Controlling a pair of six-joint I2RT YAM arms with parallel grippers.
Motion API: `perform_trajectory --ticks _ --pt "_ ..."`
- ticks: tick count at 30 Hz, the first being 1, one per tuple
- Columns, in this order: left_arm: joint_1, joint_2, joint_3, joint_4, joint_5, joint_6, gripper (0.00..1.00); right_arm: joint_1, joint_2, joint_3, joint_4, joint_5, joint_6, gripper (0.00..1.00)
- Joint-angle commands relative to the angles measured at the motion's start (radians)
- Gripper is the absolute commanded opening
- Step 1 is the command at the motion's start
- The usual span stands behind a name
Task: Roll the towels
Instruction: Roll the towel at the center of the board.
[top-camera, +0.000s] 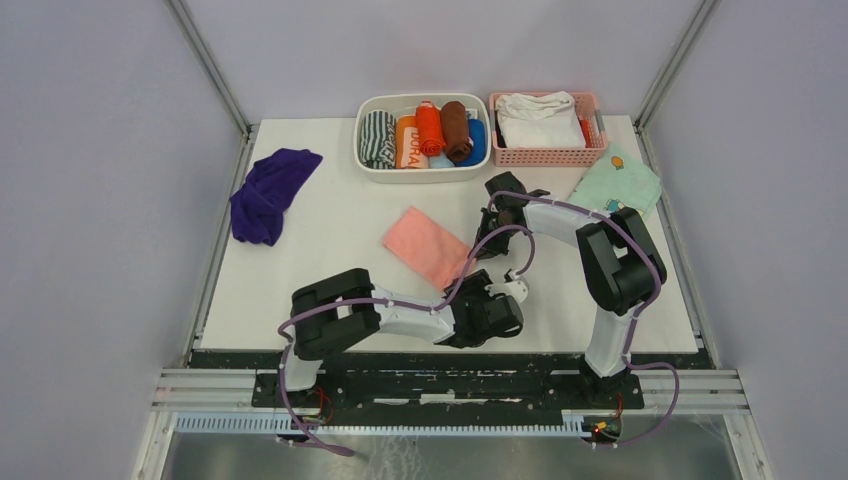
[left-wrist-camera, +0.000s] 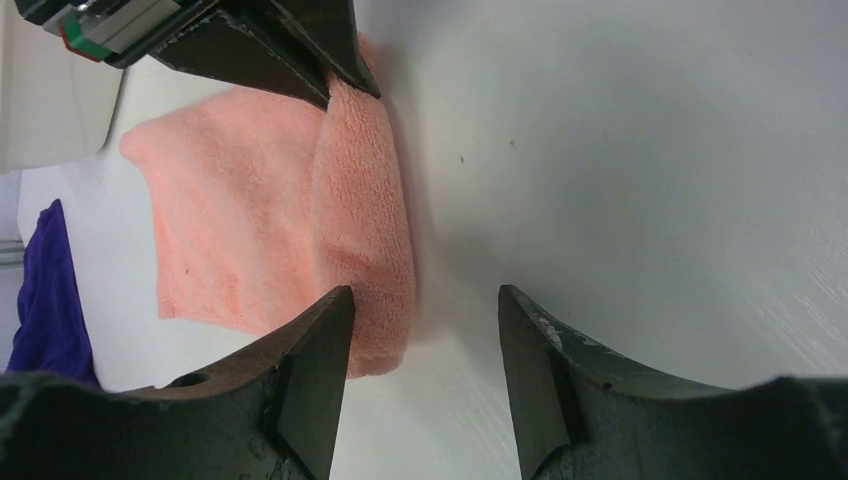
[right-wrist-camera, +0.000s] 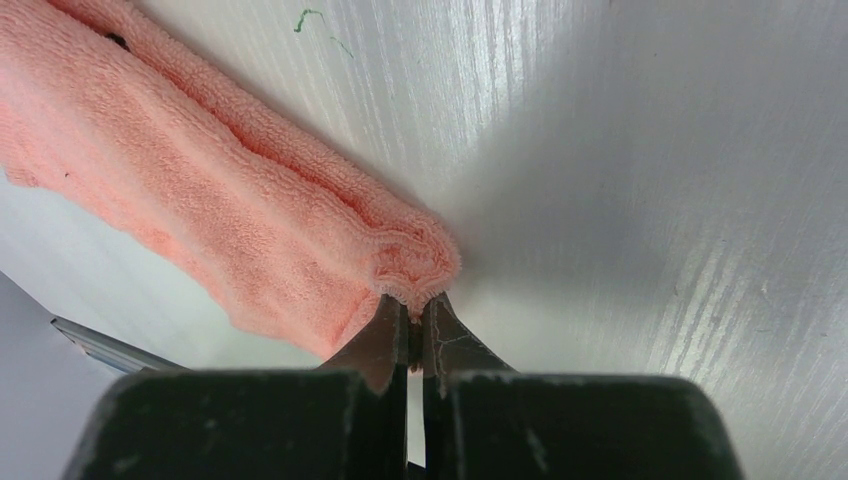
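Observation:
The salmon-pink towel (top-camera: 425, 245) lies flat in the middle of the table, with its right edge turned over into a thick fold (left-wrist-camera: 365, 200). My right gripper (right-wrist-camera: 412, 310) is shut on the far end of that fold (right-wrist-camera: 415, 260); it also shows in the top view (top-camera: 487, 243). My left gripper (left-wrist-camera: 425, 295) is open at the near end of the fold, its left finger (left-wrist-camera: 320, 350) against the towel and its right finger over bare table; it also shows in the top view (top-camera: 478, 284). The purple towel (top-camera: 268, 192) lies crumpled at the table's far left and shows in the left wrist view (left-wrist-camera: 45, 300).
A white basket (top-camera: 420, 176) with several rolled towels stands at the back centre. A pink basket (top-camera: 545, 156) holding a white folded cloth (top-camera: 537, 118) is beside it. A mint-green printed cloth (top-camera: 617, 185) lies at the back right.

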Motion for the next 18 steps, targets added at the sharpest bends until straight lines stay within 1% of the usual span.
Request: perform_trajectory --ticks 1,10,18 --pt "0.015 0.026 0.041 0.006 -0.045 0.025 0.62 -0.006 0.007 0.012 0.008 -0.007 -0.011 0.0" --pt "0.046 0.055 0.047 -0.041 -0.037 -0.007 0.62 -0.01 0.008 0.009 0.015 -0.017 -0.01 0.0" --pt "0.067 0.066 0.038 -0.097 -0.013 -0.071 0.58 -0.013 0.002 0.01 0.016 -0.025 -0.012 0.0"
